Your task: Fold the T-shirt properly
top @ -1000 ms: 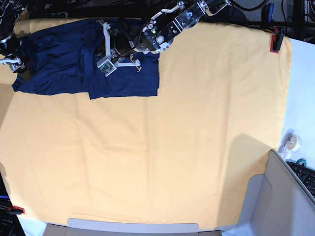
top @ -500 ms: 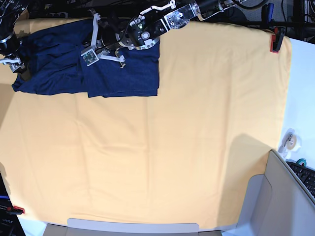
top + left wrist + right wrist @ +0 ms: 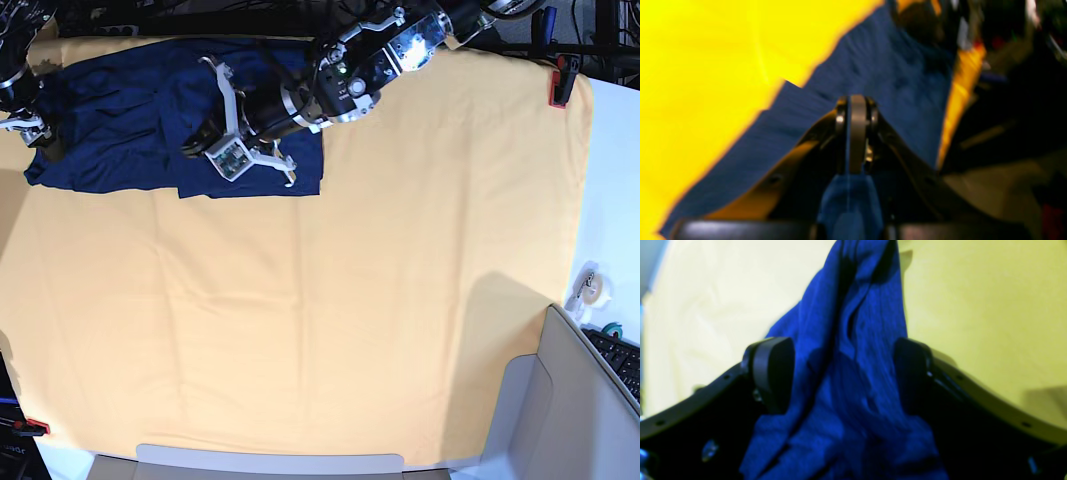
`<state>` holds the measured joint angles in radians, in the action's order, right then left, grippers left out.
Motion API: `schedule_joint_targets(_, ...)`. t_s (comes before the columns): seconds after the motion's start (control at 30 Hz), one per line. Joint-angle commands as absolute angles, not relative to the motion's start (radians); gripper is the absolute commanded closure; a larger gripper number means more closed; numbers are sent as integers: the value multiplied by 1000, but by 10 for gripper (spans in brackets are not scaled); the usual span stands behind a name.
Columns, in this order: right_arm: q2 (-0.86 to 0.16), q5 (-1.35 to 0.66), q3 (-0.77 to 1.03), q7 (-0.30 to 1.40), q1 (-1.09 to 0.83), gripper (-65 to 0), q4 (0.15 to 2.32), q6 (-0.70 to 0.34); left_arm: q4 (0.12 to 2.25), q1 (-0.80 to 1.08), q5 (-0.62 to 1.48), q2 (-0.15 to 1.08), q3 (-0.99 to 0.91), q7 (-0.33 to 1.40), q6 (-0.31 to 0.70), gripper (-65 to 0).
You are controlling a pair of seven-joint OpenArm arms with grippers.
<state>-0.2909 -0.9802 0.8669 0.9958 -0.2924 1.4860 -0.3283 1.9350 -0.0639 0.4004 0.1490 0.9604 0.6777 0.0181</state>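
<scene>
A broad yellow-orange table cloth (image 3: 330, 300) covers nearly the whole base view, smooth apart from faint creases, with a red clamp (image 3: 558, 85) gripping its upper right corner and another red clip (image 3: 36, 427) at the lower left edge. At the right edge of the frame lie a roll of clear tape (image 3: 590, 285) and the corner of a black keyboard (image 3: 620, 360), and a grey panel (image 3: 540, 410) rises at the lower right. The large dark navy blue T-shirt of thin knit fabric (image 3: 120, 120) lies in the upper left of that frame, partly folded into a flat block. The left gripper (image 3: 215, 130) reaches over it from the upper middle; the left wrist view, blurred, shows what the base view cannot: its fingers (image 3: 857, 133) pressed together above the blue cloth. The right gripper (image 3: 843, 373) sits at the far upper left edge of the base view; only its wrist view shows its pads (image 3: 773, 370) spread wide with bunched shirt fabric lying between them, not clamped.
</scene>
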Motion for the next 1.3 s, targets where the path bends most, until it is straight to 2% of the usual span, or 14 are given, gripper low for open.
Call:
schedule_joint_targets(0.0,-335,-978,909,975,-314,-459,1512,-318,1960,-56,404,160,940,661,22,-1)
schedule_joint_targets(0.07,-369,-980,938,975,-318,-459,1527,-318,1983,-41,404,180,894,662,22,-7)
schedule_joint_targets(0.17,-432,-981,952,987,-320,-460,1529,-328,2018,-2,404,205,825,662,22,-59)
schedule_joint_targets(0.3,-498,-975,957,1073,-314,-462,1524,-484,2048,56,404,229,743,656,22,-132)
schedule_joint_targets(0.43,-522,-972,951,1144,-283,-462,1520,-601,2051,91,404,229,682,654,22,-137)
schedule_joint_targets(0.67,-515,-900,947,1198,-219,-462,1319,-698,2049,102,404,229,656,665,22,-138)
schedule_joint_targets(0.83,-484,-891,911,1198,-213,-459,1241,-698,2048,104,404,229,657,665,22,-138)
schedule_joint_targets(1.13,-421,-897,806,1198,-191,-459,1250,-698,2046,104,404,229,656,667,22,-138)
schedule_joint_targets(1.27,-374,-894,771,1198,-199,-459,1317,-698,2046,104,404,229,656,667,22,-138)
